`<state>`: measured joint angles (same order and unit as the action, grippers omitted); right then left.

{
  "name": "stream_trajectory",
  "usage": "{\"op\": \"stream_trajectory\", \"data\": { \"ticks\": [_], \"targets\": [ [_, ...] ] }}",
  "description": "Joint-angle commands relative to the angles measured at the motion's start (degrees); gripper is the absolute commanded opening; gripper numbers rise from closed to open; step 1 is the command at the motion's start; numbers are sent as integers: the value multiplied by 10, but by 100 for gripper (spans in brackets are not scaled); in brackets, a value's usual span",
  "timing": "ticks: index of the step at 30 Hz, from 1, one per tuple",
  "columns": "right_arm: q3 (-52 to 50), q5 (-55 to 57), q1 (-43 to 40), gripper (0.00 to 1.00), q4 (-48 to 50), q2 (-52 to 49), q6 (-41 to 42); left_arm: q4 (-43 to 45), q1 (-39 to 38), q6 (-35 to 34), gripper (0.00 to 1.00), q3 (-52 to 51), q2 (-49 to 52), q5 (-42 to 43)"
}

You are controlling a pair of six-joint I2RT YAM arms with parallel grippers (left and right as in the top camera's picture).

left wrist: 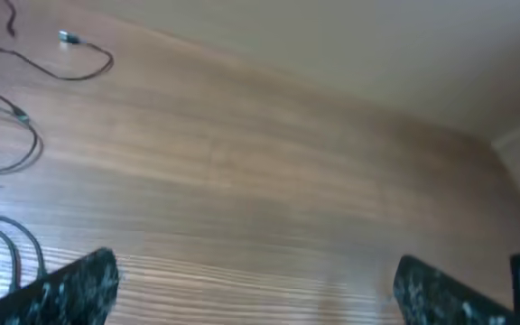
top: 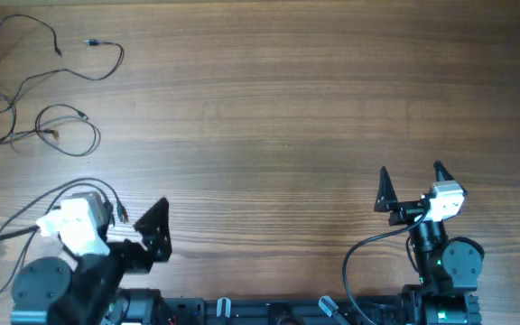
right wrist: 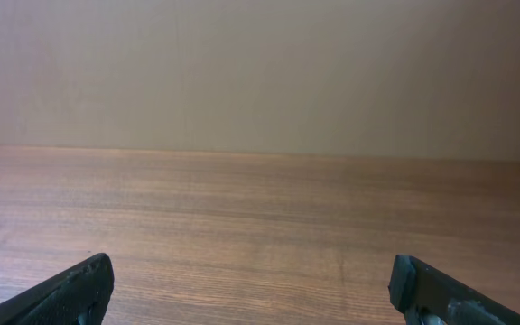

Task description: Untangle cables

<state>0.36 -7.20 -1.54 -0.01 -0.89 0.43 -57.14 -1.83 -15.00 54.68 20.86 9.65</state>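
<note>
Spotting the cables [top: 14,134] way out at the far left corner of the table [top: 269,108], sprawled in thin black loops, crossing one another, small plug ends poking out. Picking up those same strands from the left wrist view too, high in the top left, well apart from the fingers. Down by the near edge, finding the left gripper [top: 154,233] spread wide, gripping nothing. Over to the right gripper [top: 412,176]: parted wide as well, empty, near the front edge, far from the cords, facing only wood grain.
</note>
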Motion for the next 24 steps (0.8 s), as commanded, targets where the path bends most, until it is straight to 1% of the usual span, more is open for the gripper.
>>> {"op": "stream_trajectory", "data": {
  "ticks": [1,3,7,9,11,13,14,18,24],
  "targets": [
    [-1,10,2,100,3,6,11,140,-3,44,100,-117,-57,-1],
    [-1,10,2,100,3,6,11,245,-3,57,100,-199,-96,-1],
    [-1,10,2,100,3,6,11,411,-3,58,100,-341,-151,-6],
    [-1,10,2,100,3,6,11,477,-3,58,100,-403,-171,-6],
    [-1,10,2,100,3,6,11,523,-3,56,100,-445,-189,-12],
    [-1,10,2,100,3,6,11,545,-3,48,100,-470,-207,-34],
    [-1,10,2,100,3,6,11,544,-3,38,100,-474,-207,-50],
    [-1,10,2,100,3,6,11,553,-3,38,100,-485,-207,-80],
    [-1,10,2,100,3,6,11,585,-3,37,100,-524,-207,-89]
  ]
}}
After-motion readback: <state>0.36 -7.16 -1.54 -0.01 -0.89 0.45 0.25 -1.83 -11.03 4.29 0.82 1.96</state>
